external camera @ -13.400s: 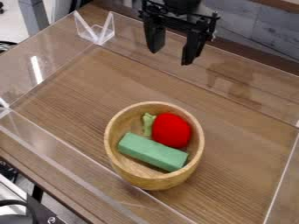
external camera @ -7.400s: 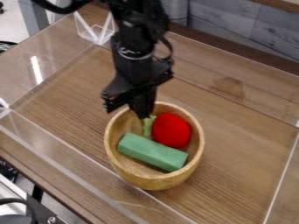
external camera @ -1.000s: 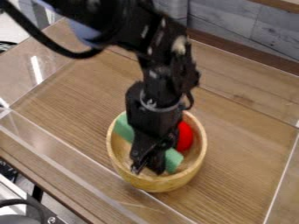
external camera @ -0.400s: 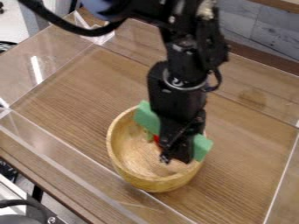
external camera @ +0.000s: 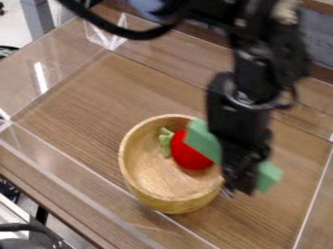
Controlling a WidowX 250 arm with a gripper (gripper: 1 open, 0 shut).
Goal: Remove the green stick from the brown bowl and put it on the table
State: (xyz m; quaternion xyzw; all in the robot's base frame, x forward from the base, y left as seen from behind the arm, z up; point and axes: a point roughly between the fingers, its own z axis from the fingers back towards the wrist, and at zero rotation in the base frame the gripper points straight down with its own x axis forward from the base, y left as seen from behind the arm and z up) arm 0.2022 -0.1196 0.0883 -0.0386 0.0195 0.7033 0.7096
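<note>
The green stick [external camera: 268, 176] hangs tilted in the air over the brown bowl's right rim, and my gripper [external camera: 242, 175] is shut on its middle. One end pokes out to the lower right of the fingers, and the other shows near the strawberry. The brown bowl [external camera: 134, 176] sits on the table [external camera: 104, 97] at centre front, its left half bare. The arm hides the middle of the stick and the bowl's right edge.
A red strawberry toy [external camera: 192, 156] with pale green leaves lies in the bowl's right half. Clear acrylic walls [external camera: 39, 83] ring the tabletop, with one close on the left [external camera: 317, 195]. Bare wood lies right of the bowl.
My gripper has lifted the green stick out of the bowl and carried it up and to the right, past the strawberry. The bowl has stayed in place.
</note>
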